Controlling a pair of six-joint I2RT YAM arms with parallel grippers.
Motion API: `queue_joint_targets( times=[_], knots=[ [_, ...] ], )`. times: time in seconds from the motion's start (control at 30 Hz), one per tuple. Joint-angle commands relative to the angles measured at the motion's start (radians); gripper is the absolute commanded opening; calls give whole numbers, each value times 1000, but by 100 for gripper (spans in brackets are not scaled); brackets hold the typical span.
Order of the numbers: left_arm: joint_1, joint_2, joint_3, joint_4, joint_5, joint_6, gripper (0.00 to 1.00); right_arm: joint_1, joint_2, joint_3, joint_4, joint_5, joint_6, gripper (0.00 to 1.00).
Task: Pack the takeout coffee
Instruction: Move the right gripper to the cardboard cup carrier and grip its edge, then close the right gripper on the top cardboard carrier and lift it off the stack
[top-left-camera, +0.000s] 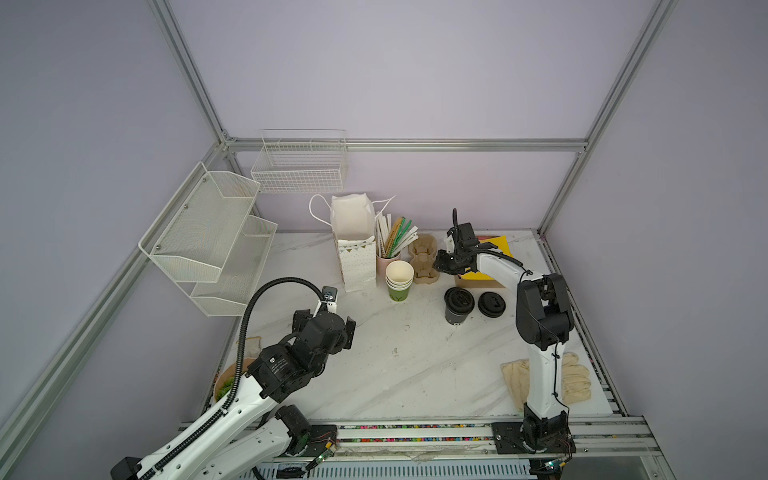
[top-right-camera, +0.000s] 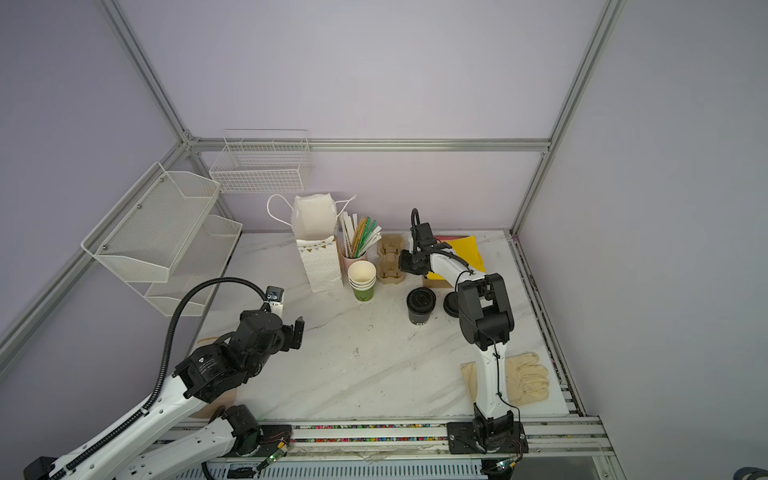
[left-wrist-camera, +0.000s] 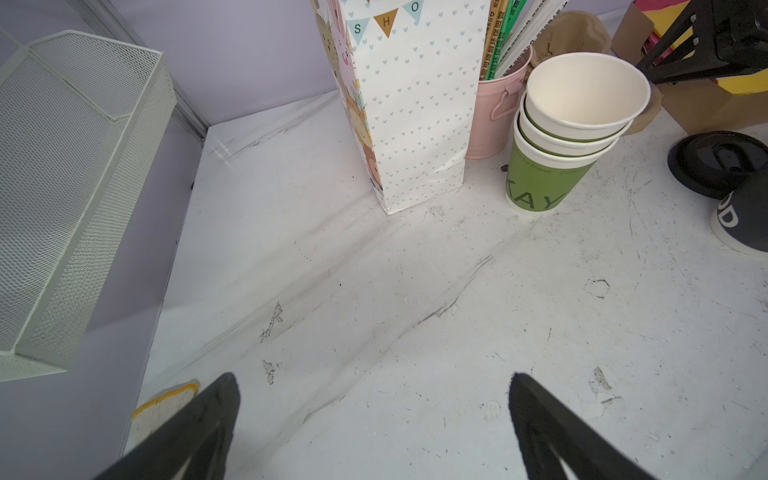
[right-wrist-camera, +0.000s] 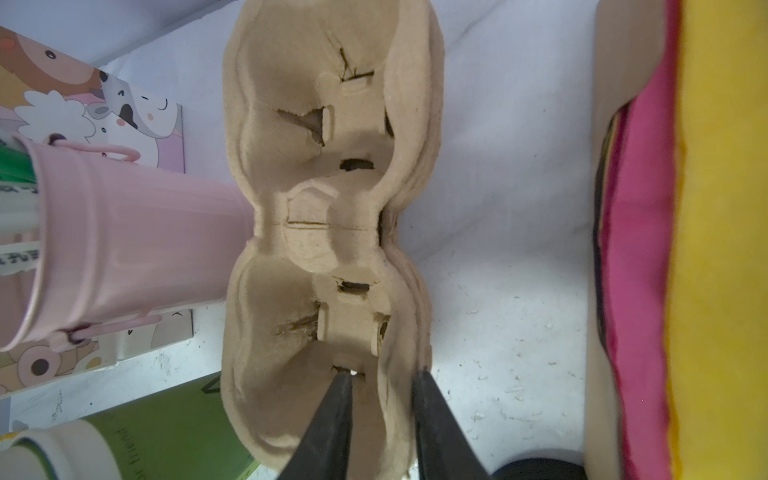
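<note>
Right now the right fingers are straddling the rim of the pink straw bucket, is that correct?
Not quite: the right fingers straddle the rim of the brown pulp cup carrier, not the pink straw bucket beside it. The right wrist view shows it.

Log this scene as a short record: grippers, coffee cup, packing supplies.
left gripper: open, empty, above bare table
right gripper: jaws astride a wall of the pulp cup carrier; grip unclear
lidded cup: dark, black lid on, upright on the table, untouched
loose lid: black, beside the lidded cup
paper bag: upright, open, at the back
green cup stack: nested, in front of the pink straw cup
</note>
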Motion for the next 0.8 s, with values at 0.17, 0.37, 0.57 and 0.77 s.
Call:
queue_joint_targets(
  times=[0.17, 0.37, 0.57, 0.77],
  knots=[
    [5, -8, -36, 40, -6, 16, 100, -2, 31, -14, 8, -7, 1, 28],
    [5, -9, -35, 41, -6, 16, 100, -3, 21, -8, 0, 12, 6, 22],
    [5, -8, -35, 42, -6, 17, 100, -2, 28, -13, 0, 10, 7, 15],
    [5, -7, -37, 43, -4, 16, 100, -3, 26, -15, 2, 8, 9, 8]
  ],
)
